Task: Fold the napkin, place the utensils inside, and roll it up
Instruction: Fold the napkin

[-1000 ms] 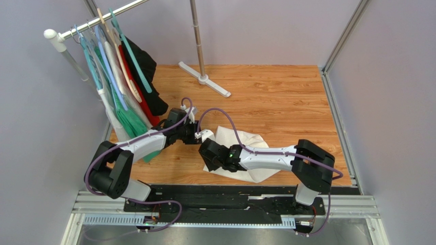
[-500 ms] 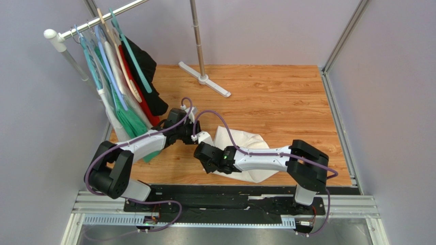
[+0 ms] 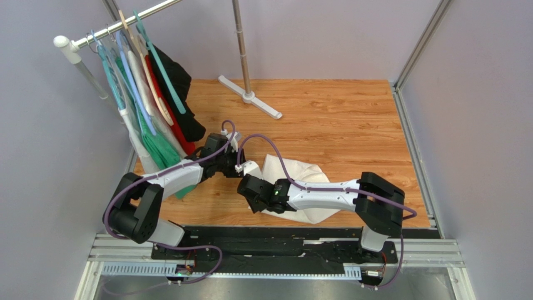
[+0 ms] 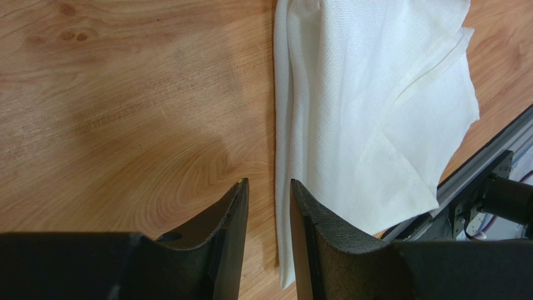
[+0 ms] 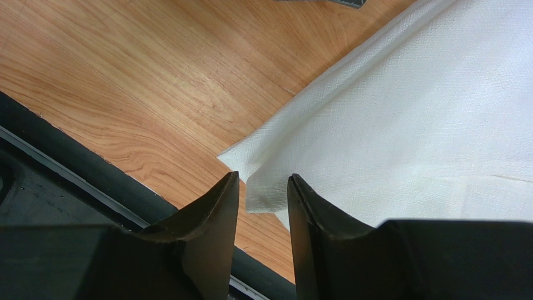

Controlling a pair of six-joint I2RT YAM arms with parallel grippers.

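Napkin point(image 3: 309, 170) only partly visible from above, near half covered by the right arm point(image 3: 325, 190); fingertips of both grippers too small and too crowded together in that view to read. Cut off by the frame edge in both wrist views, so full outline nowhere on show. White, soft, loosely woven cloth, lying on the wooden table point(image 3: 350, 119) near its front edge, somewhat right of centre, bunched rather than spread flat. In the left wrist view, folded over on itself in several layers, with one long straight folded edge and loose corners fanned out toward the metal rail point(image 4: 482, 159). In the right wrist view, a doubled-over corner pointing across bare wood, close to the black border strip point(image 5: 56, 150). Left gripper point(image 4: 268, 187) with jaws a narrow slit apart, holding nothing, poised over the napkin's long edge, that edge showing through the gap; contact with the cloth impossible to judge. Right gripper point(image 5: 263, 181) likewise slightly parted, nothing clamped, fingers straddling the napkin's corner tip, cloth visible between them, no pinch evident.
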